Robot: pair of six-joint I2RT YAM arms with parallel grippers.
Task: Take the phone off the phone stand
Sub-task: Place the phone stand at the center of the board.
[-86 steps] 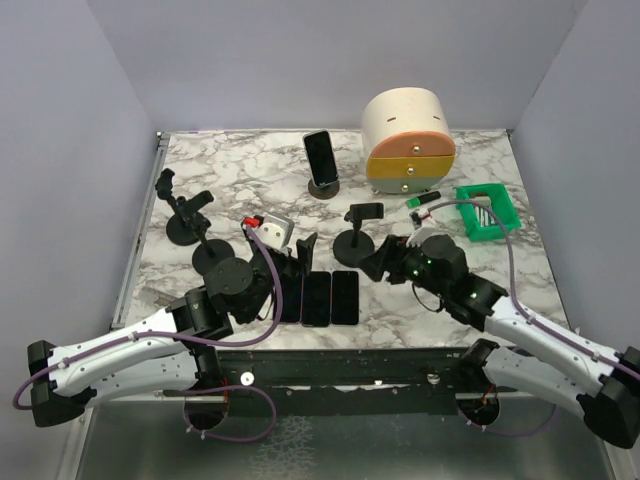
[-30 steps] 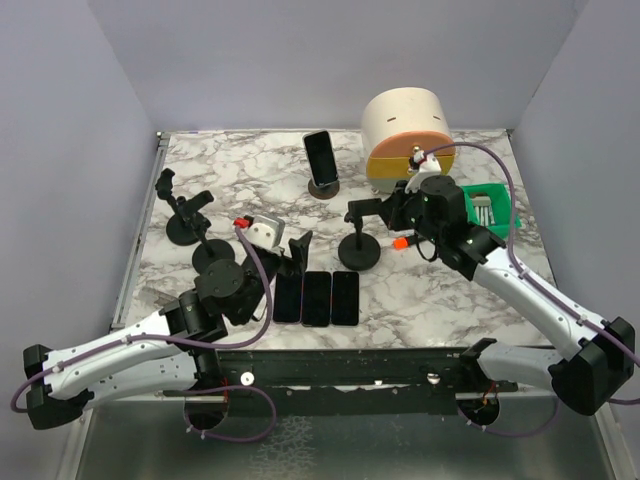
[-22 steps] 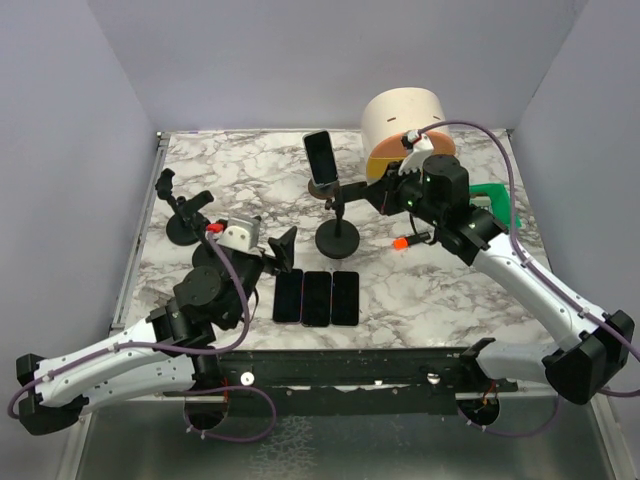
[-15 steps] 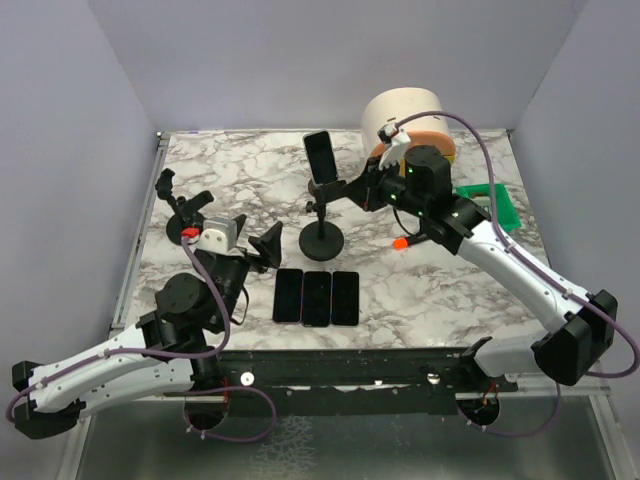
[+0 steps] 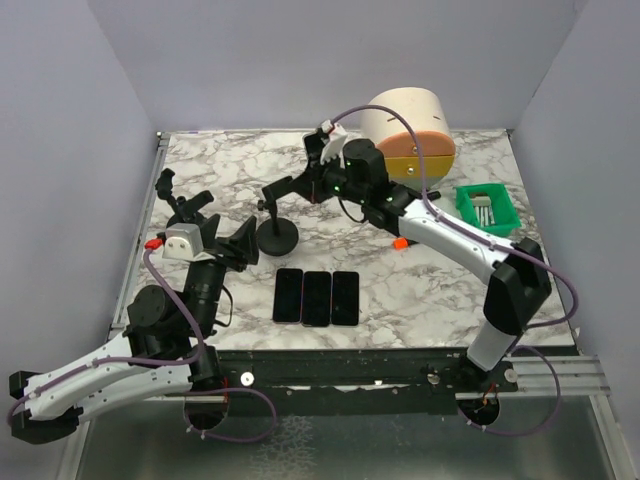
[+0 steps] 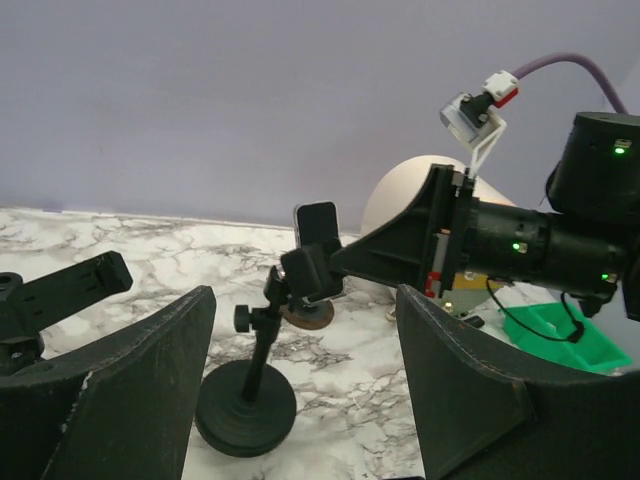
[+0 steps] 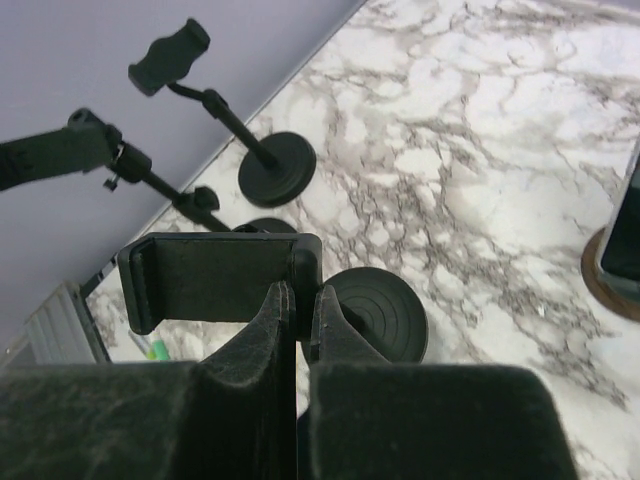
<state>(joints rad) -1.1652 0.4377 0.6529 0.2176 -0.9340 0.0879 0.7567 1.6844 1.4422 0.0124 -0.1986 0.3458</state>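
A black phone (image 6: 318, 222) stands upright in a brown-based phone stand (image 6: 308, 314) at the back of the marble table; it also shows at the right edge of the right wrist view (image 7: 624, 240). In the top view the right arm mostly hides it. My right gripper (image 5: 298, 183) (image 7: 298, 290) is shut on the edge of the clamp (image 7: 215, 278) of an empty black stand (image 5: 277, 237), whose round base (image 7: 375, 312) hangs tilted above the table. My left gripper (image 5: 243, 243) (image 6: 303, 335) is open, empty, facing that stand.
Three phones (image 5: 317, 297) lie flat side by side near the front edge. Two more empty black stands (image 5: 180, 210) crowd the left side. A cream cylinder with drawers (image 5: 408, 125) and a green basket (image 5: 487, 207) sit at the back right.
My right arm swept left across the table, taking the empty stand from right of centre to left of centre. My left arm drew back to the left, away from the flat phones.
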